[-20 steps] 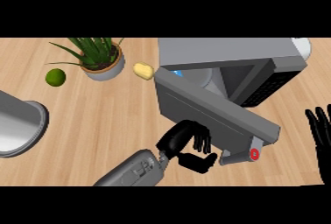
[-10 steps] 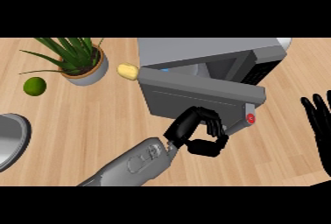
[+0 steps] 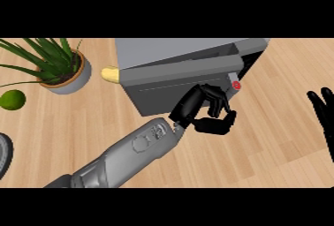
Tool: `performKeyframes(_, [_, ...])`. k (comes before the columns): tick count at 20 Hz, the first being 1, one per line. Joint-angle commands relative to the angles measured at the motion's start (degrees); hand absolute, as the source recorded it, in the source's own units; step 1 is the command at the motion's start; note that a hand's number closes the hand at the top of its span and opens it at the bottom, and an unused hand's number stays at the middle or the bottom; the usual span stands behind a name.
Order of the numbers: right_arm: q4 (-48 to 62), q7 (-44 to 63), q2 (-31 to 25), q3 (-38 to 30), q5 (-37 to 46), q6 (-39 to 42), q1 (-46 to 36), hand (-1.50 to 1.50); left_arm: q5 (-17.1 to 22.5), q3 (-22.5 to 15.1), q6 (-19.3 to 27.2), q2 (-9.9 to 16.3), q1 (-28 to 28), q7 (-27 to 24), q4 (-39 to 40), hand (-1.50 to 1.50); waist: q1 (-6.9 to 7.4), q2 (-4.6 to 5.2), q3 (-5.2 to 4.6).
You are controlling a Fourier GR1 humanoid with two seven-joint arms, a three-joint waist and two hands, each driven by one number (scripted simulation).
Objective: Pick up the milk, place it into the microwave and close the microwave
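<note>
we see our left hand (image 3: pixel 207 110) with fingers curled, holding nothing, against the microwave (image 3: pixel 189 66) door (image 3: pixel 176 86), which is nearly shut. our right hand (image 3: pixel 324 117) rests open at the worktop's (image 3: pixel 78 119) right edge. milk hidden.

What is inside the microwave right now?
The microwave door is nearly closed, leaving only a dark gap at its right end. Nothing inside shows; the door and the left hand cover it.
</note>
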Motion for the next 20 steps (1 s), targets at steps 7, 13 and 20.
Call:
performKeyframes(7, [-1.71, 3.56, -3.23, -0.45, -4.44, 2.32, -2.73, -1.50, 5.62, 2.88, 2.03, 0.01, -9.49, -1.36, 6.68, 1.50, -4.14, 1.15, 0.18])
performKeyframes(13, [-2.08, 5.34, -4.26, -0.90, -6.56, 2.22, -4.16, -1.50, 7.62, 2.53, 3.49, 0.04, -11.21, -1.76, 7.54, 1.50, -5.55, 1.38, 0.24])
performKeyframes(20, [-1.74, 7.08, -6.88, -2.76, -8.29, 2.75, -5.20, -1.50, 9.23, 2.22, 6.02, 0.08, -11.29, -2.75, 7.65, 1.50, -6.87, 1.48, 0.28])
